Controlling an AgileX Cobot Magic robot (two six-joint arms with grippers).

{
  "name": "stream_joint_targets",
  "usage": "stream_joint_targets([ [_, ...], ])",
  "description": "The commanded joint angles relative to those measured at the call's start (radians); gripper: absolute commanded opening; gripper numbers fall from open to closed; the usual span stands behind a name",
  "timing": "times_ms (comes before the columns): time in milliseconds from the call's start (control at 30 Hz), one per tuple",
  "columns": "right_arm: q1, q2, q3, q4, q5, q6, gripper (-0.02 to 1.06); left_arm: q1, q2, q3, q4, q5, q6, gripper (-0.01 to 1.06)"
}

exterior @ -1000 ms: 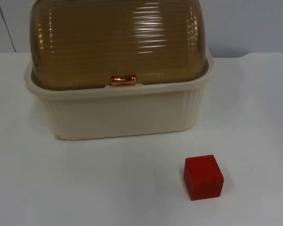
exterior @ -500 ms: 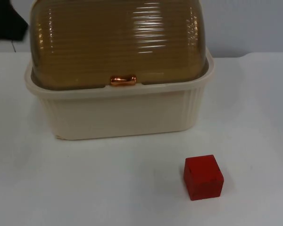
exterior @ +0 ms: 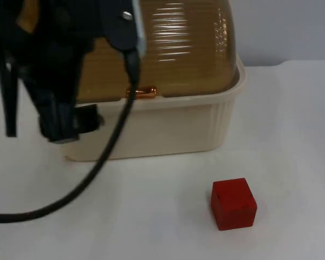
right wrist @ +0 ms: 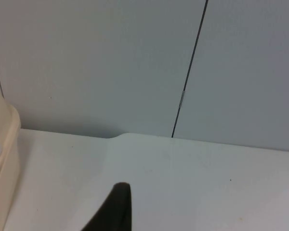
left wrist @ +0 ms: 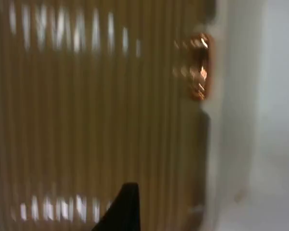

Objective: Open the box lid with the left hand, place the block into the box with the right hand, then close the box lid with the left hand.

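One step of three is in hand: the lid is to be opened, and it is judged not yet begun. Taking the box (exterior: 151, 127) as landmark, the left hand (exterior: 62, 127) is seen in the top view over the box's left front corner, short of the copper handle (exterior: 141, 92); whether its fingers are apart or together cannot be told. The amber ribbed lid (exterior: 189, 49) is seated shut on the cream rim. The next move is judged to call for a shift rightward along the box front to the handle, then a lift.

In the left wrist view the lid's ribs and the handle (left wrist: 198, 65) are shown close. The red block (exterior: 233, 203) lies on the counter (exterior: 292, 135) before the box's right front corner, well apart from it.

The right hand (right wrist: 113, 209) waits beyond the box's right side, over bare counter by the partition wall (right wrist: 135, 62); its state cannot be told.
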Motion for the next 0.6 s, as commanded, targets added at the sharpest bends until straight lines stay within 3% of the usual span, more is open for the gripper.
stream_joint_targets([
  [0, -0.002, -0.005, -0.005, -0.011, 0.0, -0.006, 1.05, -0.054, 0.043, -0.004, 0.227, -0.023, -0.251, 1.03],
  [67, -0.002, -0.005, -0.005, -0.011, 0.0, -0.006, 1.05, -0.099, 0.097, -0.004, 0.436, 0.004, -0.468, 1.03],
  [100, -0.002, -0.005, -0.005, -0.011, 0.0, -0.006, 1.05, -0.099, 0.097, -0.004, 0.436, 0.004, -0.468, 1.03],
  [167, -0.002, -0.005, -0.005, -0.011, 0.0, -0.003, 1.05, -0.135, 0.147, -0.004, 0.628, 0.042, -0.727, 1.03],
  [233, -0.002, -0.005, -0.005, -0.012, 0.0, -0.001, 1.05, -0.151, 0.176, -0.004, 0.764, 0.092, -0.907, 1.03],
  [267, -0.002, -0.005, -0.005, -0.012, 0.0, -0.001, 1.05, -0.151, 0.176, -0.004, 0.764, 0.092, -0.907, 1.03],
  [400, -0.002, -0.005, -0.005, -0.012, 0.0, -0.001, 1.05, -0.158, 0.202, 0.017, 1.043, 0.138, -1.181, 1.03],
  [567, -0.002, -0.005, -0.005, -0.012, 0.0, -0.001, 1.05, -0.158, 0.213, 0.056, 1.066, 0.141, -1.265, 1.03],
])
